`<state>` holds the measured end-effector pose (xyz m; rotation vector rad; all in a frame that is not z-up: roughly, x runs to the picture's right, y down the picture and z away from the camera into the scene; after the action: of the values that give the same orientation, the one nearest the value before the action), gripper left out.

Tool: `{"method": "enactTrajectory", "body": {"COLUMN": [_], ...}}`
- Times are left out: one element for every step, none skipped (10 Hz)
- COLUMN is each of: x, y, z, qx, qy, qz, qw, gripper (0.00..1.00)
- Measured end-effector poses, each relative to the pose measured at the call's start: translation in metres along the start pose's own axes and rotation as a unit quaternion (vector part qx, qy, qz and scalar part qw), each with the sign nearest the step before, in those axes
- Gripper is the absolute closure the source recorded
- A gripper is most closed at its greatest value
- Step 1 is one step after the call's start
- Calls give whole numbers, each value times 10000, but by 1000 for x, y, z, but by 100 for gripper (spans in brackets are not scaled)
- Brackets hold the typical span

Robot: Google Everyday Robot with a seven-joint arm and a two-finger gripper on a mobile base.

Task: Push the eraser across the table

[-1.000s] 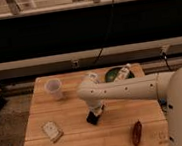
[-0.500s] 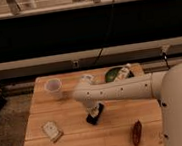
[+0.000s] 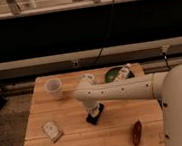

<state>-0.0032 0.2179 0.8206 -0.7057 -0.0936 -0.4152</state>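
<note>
gripper [image 3: 93, 110]: fingers closed, resting atop flat black rectangular eraser [image 3: 96, 115]
tabletop [image 3: 78, 139]: light wooden planks, beneath eraser

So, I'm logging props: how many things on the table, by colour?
White: 1 cup
Black: 1 eraser, shut gripper right at it
Beige: 1 box
Red-brown: 1 oblong item
Green-white: 1 bundle, half hidden
Total: 5

White cup [image 3: 53, 87] far left; pale box [image 3: 52, 131] near left; reddish-brown oblong [image 3: 137, 132] near right.

Closed hand [image 3: 93, 109] at eraser [image 3: 96, 117], table [image 3: 73, 138] ctr
</note>
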Motion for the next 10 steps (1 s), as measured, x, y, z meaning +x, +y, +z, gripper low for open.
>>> {"method": "enactTrajectory", "body": {"x": [1, 2, 4, 4, 4, 6, 6, 6, 6, 8], "y": [0, 0, -4, -3, -4, -3, -4, -3, -4, -6], "z": [-1, -1, 3, 3, 2, 0, 0, 0, 1, 3], "qx": [3, 2, 12, 11, 14, 18, 20, 15, 16, 28], "qy": [3, 3, -52, -53, -58, -53, -55, -52, -62, -89], "qz": [11, 13, 30, 23, 26, 42, 41, 41, 34, 30], "qw": [10000, 10000, 10000, 10000, 10000, 10000, 10000, 10000, 10000, 10000], "gripper": [99, 99, 99, 99, 99, 99, 99, 99, 99, 99]}}
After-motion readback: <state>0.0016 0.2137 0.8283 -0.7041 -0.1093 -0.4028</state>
